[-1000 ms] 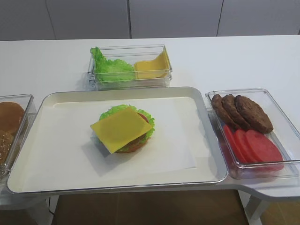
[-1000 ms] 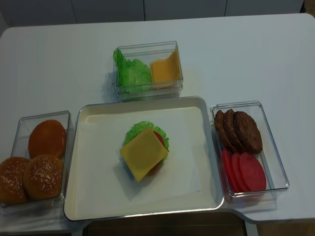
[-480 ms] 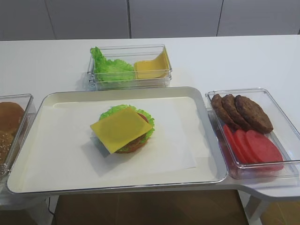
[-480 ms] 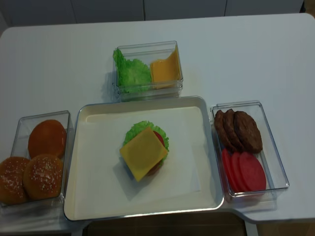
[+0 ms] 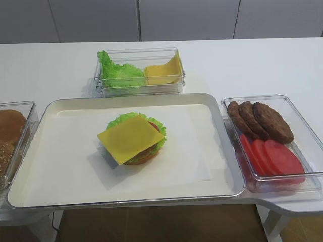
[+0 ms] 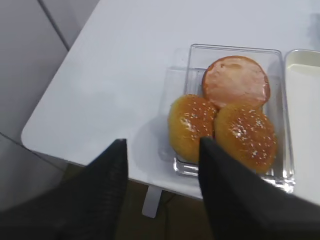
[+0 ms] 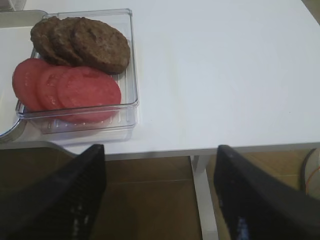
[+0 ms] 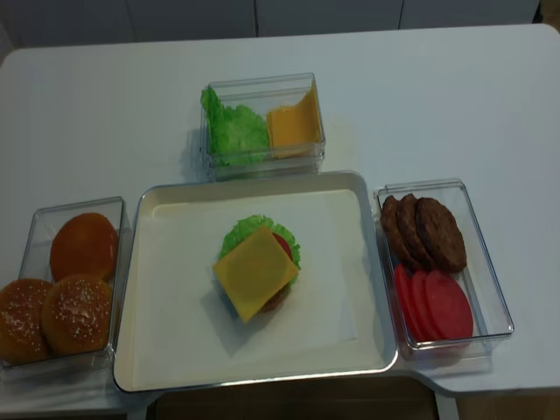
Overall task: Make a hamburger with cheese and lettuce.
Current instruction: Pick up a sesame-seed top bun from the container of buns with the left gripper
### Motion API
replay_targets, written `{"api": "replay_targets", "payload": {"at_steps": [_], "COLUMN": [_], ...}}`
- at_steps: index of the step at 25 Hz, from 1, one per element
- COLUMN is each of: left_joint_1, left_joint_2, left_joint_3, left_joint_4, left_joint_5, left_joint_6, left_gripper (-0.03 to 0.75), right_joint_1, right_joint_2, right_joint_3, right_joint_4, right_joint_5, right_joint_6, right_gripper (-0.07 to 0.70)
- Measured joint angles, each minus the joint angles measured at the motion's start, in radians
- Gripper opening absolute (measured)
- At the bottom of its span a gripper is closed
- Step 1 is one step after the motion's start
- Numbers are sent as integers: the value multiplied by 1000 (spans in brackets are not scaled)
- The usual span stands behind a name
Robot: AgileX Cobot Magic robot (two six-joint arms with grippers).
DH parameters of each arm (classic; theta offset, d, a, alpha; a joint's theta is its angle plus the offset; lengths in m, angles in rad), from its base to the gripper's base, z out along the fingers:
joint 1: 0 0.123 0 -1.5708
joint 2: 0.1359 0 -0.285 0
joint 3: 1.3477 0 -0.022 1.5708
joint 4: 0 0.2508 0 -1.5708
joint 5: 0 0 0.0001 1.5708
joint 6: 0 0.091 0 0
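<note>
The left gripper [image 6: 162,190] hung off the table's near-left corner, above the floor, with its two dark fingers [image 6: 107,175] spread apart and nothing between them. Just beyond its fingertips stood the clear bun box [image 6: 277,107] with three buns: two sesame-seeded bun tops [image 6: 245,136] side by side and one smooth bun [image 6: 235,82] behind them.

The right gripper [image 7: 159,195] hung off the near-right edge of the table [image 7: 225,65], its fingers also wide apart and empty. Ahead of it to the left was the clear box [image 7: 131,65] with three dark patties [image 7: 102,45] and three red tomato slices [image 7: 87,90], each row overlapping.

The hamburger [image 8: 255,267] lay well apart from both grippers, in the middle of the tray [image 8: 262,382], between the two side boxes. It was an open stack: one square cheese [image 8: 255,272] slice on top, its corners hanging over, one lettuce [image 8: 241,230] leaf showing as a green rim at the back, and a little red at the right edge. There was no bun top on it.

Behind the tray stood a third clear box [image 8: 262,164] with a heap of loose lettuce leaves [image 8: 232,129] on the left and stacked cheese slices [image 8: 293,125] on the right; their number could not be counted.
</note>
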Motion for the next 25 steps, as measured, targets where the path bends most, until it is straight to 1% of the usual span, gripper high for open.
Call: {"api": "replay_targets", "payload": {"at_steps": [4, 8, 10, 11, 13, 17, 19, 22, 25], "left_joint_1": [0, 0, 13, 30, 82, 254, 326, 368, 375], "left_joint_2": [193, 356, 429, 467, 540, 635, 651, 654, 668], "left_joint_3": [-71, -132, -152, -159, -162, -162, -162, -162, -163], "left_joint_4": [49, 65, 31, 3, -100, -344, -412, -425, -405], "left_joint_5": [-12, -24, -24, -26, -30, -34, -52, -80, -82], "left_joint_6": [-32, -48, -39, -21, 44, 206, 257, 294, 329], "left_gripper": [424, 447, 449, 449, 451, 451, 451, 451, 451], "right_joint_1": [0, 0, 0, 0, 0, 0, 0, 0, 0], "right_joint_2": [0, 0, 0, 0, 0, 0, 0, 0, 0], "right_joint_3": [0, 0, 0, 0, 0, 0, 0, 0, 0], "right_joint_4": [0, 0, 0, 0, 0, 0, 0, 0, 0], "right_joint_5": [0, 0, 0, 0, 0, 0, 0, 0, 0], "right_joint_6": [0, 0, 0, 0, 0, 0, 0, 0, 0], "right_gripper": [511, 511, 511, 511, 511, 511, 511, 511, 511]}}
